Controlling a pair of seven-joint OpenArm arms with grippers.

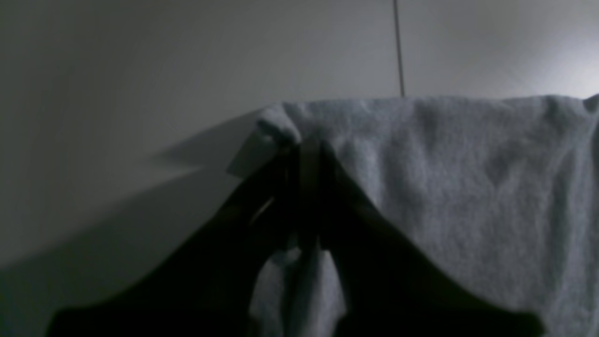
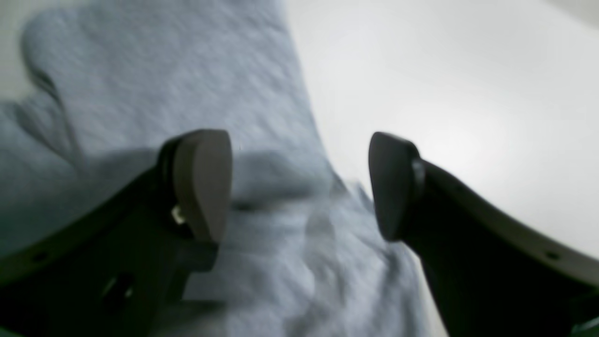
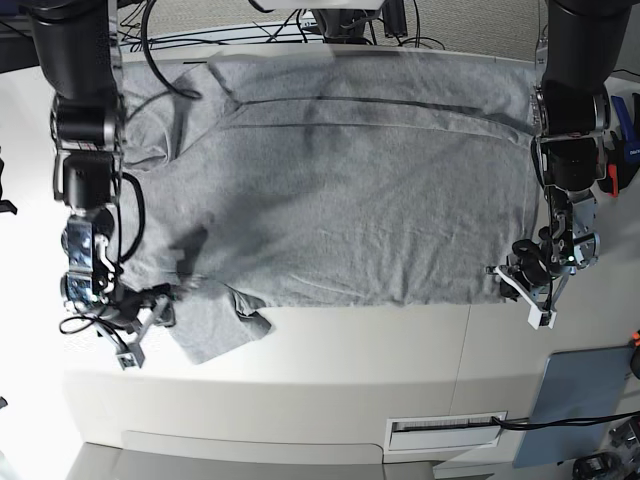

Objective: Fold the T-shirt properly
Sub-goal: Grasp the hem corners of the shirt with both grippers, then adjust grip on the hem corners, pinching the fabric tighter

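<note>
Left end effector (image 1: 309, 187) pinched on the shirt (image 3: 340, 170) corner; right end effector (image 2: 299, 187) spread wide, holding nothing.
Shirt lies flat across the desk (image 3: 330, 370), one sleeve bunched beneath the right one. Pulling now from one corner alone would likely skew the fold, or slip the thin pinch.

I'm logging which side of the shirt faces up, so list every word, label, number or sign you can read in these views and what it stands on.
None can be read.
T-shirt: only plain grey fabric shows; no lettering appears in any view.
Pale tag-like flap beside the shut left gripper: blank or too dim and blurred to read.
Right gripper: no markings.
Table: no labels visible.
</note>
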